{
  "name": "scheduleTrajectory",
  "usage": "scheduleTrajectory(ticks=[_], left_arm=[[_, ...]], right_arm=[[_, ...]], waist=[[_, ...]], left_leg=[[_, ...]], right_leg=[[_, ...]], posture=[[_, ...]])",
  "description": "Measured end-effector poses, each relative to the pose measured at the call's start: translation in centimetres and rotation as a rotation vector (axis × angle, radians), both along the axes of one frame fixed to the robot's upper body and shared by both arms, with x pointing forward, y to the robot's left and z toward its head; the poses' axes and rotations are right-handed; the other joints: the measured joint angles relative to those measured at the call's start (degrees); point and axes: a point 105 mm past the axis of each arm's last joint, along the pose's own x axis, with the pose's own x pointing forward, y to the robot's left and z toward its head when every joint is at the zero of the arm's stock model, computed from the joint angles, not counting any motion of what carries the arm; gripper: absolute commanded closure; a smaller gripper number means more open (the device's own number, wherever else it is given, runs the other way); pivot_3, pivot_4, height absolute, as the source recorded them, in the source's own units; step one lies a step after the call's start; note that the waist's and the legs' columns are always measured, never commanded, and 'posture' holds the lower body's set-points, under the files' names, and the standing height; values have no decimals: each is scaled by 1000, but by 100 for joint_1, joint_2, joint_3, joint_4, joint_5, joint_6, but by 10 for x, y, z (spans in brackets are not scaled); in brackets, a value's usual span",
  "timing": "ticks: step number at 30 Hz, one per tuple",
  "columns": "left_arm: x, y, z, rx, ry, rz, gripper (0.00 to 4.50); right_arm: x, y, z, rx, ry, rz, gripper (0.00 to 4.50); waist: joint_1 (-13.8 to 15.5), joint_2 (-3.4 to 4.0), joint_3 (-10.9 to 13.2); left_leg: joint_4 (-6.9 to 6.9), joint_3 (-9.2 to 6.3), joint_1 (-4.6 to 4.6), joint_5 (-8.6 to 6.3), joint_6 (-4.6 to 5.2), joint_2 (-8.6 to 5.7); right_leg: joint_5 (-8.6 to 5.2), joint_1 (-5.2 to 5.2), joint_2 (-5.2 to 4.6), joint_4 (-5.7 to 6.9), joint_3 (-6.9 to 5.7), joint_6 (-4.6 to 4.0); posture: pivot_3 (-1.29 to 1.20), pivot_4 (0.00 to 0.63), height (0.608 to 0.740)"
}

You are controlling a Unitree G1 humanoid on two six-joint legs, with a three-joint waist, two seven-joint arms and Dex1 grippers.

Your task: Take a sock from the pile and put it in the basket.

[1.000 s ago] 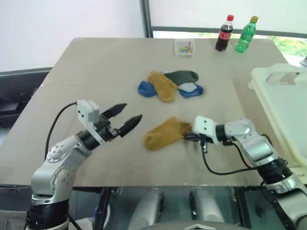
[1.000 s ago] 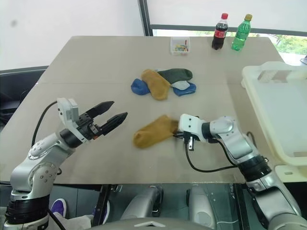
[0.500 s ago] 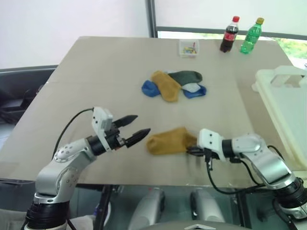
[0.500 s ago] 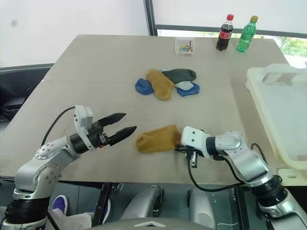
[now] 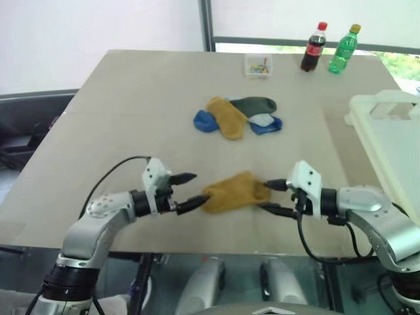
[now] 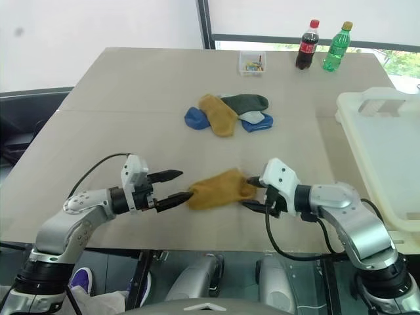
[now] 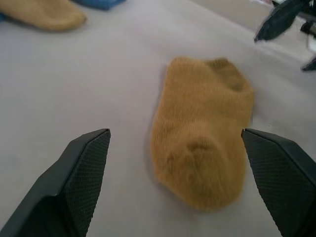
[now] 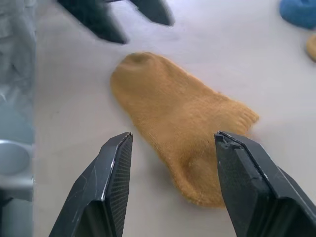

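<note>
Mustard sock [image 5: 234, 191] lies flat on the tan table [image 5: 131, 111], alone near the front edge and well apart from the pile [image 5: 236, 116], which sits nearer the table's middle. That pile holds another mustard sock, a dark green one, blue ones and a pale one, heaped loosely and overlapping. Both arms reach toward the lone sock from opposite ends. On the left, the left gripper [image 5: 189, 190] points at the sock's rounded end with its two black fingers spread wide, the lower fingertip just beside the fabric; in the left wrist view the sock [image 7: 200, 158] lies between and beyond the parted fingers [image 7: 81, 182], not clasped. On the right, the right gripper [image 5: 272, 197] has its fingers apart too, tips at the sock's other end, one above and one below its edge; the right wrist view shows the sock [image 8: 177, 123] lying free on the table between the parted fingers [image 8: 111, 192]. Neither gripper holds anything. To the right, the cream-white basket [image 5: 384, 111] stands at the table's edge. At the far side stand a small clear box of coloured bits [image 5: 256, 65], a cola bottle [image 5: 313, 47] and a green bottle [image 5: 344, 48]
</note>
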Motion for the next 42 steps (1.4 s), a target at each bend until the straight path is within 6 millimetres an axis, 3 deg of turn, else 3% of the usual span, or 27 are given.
scheduleTrajectory(ticks=[5,6,9,12,15,16,22,28,29,30,31,34,35,36,42], left_arm=[[5,-3,-10,49,5,18,0],[7,-5,-11,52,1,21,519],[11,-6,-12,54,-5,46,1497],[12,-8,-13,49,6,43,3266],[7,-11,-16,35,32,12,4402],[2,-12,-17,27,48,-8,4462],[-18,-27,-6,-17,106,-122,4462],[-16,-32,-3,3,87,-113,4462],[-15,-33,-4,2,79,-111,4500],[-14,-34,-4,5,73,-109,4500],[-12,-34,-5,11,71,-105,3799],[-8,-37,-8,11,68,-95,2489],[-8,-37,-9,15,66,-90,2322],[-5,-37,-9,14,57,-68,1672],[-8,-26,-3,-71,43,-5,1672]], right_arm=[[32,5,-22,-25,31,-117,1817],[36,7,-27,-26,44,-132,1774],[39,9,-32,-52,42,-134,2506],[32,10,-33,-60,49,-98,4272],[24,5,-33,-67,55,-91,4500],[18,-1,-34,-72,65,-101,4500],[-9,-20,-29,-69,116,-155,4500],[-9,-22,-33,-110,89,-206,4500],[-9,-22,-35,-122,83,-201,3830],[-8,-22,-37,-125,79,-203,3556],[-6,-23,-36,-125,66,-209,3104],[0,-25,-35,-123,32,-233,1606],[1,-25,-35,-123,26,-240,1397],[5,-26,-32,-102,15,-268,704],[23,-25,4,14,-66,-294,567]], waist=[[-13,3,-1],[-11,6,-3],[11,6,-5],[10,5,-6],[15,6,-6],[18,6,-6],[15,7,-4],[-12,7,-3],[-7,7,-3],[-3,7,-4],[0,7,-4],[-1,6,-4],[-5,6,-4],[-12,6,-4],[-21,8,-2]], left_leg=[[-1,-2,1,1,-1,0],[-1,-2,1,1,-1,0],[0,-4,2,1,0,-6],[0,-7,2,0,0,-9],[0,-14,-1,0,0,-8],[0,-15,-2,0,0,-8],[0,-22,-8,0,0,-5],[1,-17,0,1,0,-3],[1,-18,0,1,0,-3],[2,-18,0,1,0,-4],[1,-18,-1,1,0,-4],[2,-18,0,1,0,-4],[2,-19,0,1,0,-4],[2,-19,0,1,0,-3],[2,-19,0,1,0,-2]], right_leg=[[0,0,1,5,0,-1],[0,0,1,6,0,-1],[1,1,1,4,-3,0],[1,3,1,2,-6,1],[0,2,-1,1,-12,1],[0,2,-3,-1,-13,1],[-1,4,-6,-1,-18,1],[-2,11,-2,0,-17,2],[-2,12,-2,-1,-19,2],[-2,13,-2,-2,-20,2],[-2,13,-3,-3,-20,2],[-1,13,-2,-3,-19,2],[-1,13,-1,-3,-19,2],[-1,13,0,-2,-19,2],[-1,11,-1,-1,-17,2]], posture=[[0,150,740],[0,150,740],[0,150,740],[0,150,740],[0,150,740],[0,150,740],[0,150,740],[0,150,740],[0,150,740],[0,150,740],[0,150,740],[0,150,740],[0,150,740],[0,150,740],[0,150,740]])
